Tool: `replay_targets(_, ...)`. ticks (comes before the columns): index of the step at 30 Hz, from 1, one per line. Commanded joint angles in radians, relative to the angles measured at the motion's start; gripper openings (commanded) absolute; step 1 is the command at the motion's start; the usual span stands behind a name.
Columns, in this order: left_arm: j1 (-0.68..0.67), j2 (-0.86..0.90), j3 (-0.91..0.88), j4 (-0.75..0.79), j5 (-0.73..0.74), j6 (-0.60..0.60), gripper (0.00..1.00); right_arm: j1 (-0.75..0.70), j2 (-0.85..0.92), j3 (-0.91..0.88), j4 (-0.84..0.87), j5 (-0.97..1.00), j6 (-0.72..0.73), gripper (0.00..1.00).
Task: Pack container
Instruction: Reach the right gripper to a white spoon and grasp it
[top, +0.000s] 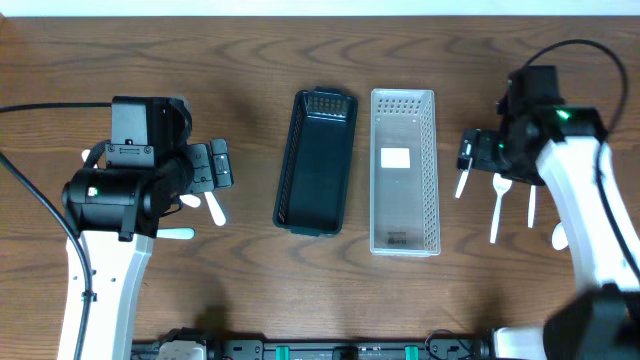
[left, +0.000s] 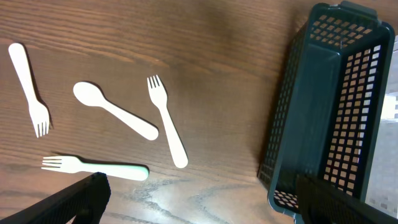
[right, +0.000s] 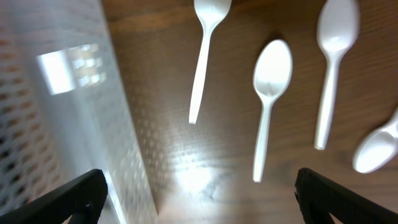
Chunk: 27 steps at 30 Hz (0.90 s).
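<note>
A dark basket and a clear perforated container stand side by side mid-table. My left gripper is open and empty, left of the basket. In the left wrist view it hangs above a white spoon and three forks, with the basket at right. My right gripper is open and empty, right of the clear container. In its wrist view several white spoons lie ahead, beside the clear container.
In the overhead view, white spoons lie on the wood table right of the clear container, partly under the right arm. Four pieces of cutlery show below the left gripper. Both containers look empty apart from a label in the clear one.
</note>
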Motion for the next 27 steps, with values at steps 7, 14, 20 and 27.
replay_targets(7,-0.003,0.000,0.021,-0.031,-0.002,-0.002,0.98,-0.009,0.194,0.013,0.131,0.002,0.094,0.99)
replay_targets(14,-0.003,0.000,0.021,-0.034,-0.002,-0.002,0.98,-0.011,0.293,0.013,0.232,0.004,0.090,0.99)
replay_targets(20,-0.003,0.000,0.021,-0.035,-0.002,-0.002,0.98,-0.015,0.383,0.013,0.300,0.004,0.090,0.99)
replay_targets(27,-0.003,0.000,0.021,-0.034,-0.002,-0.002,0.98,-0.036,0.430,0.013,0.338,0.004,0.090,0.99)
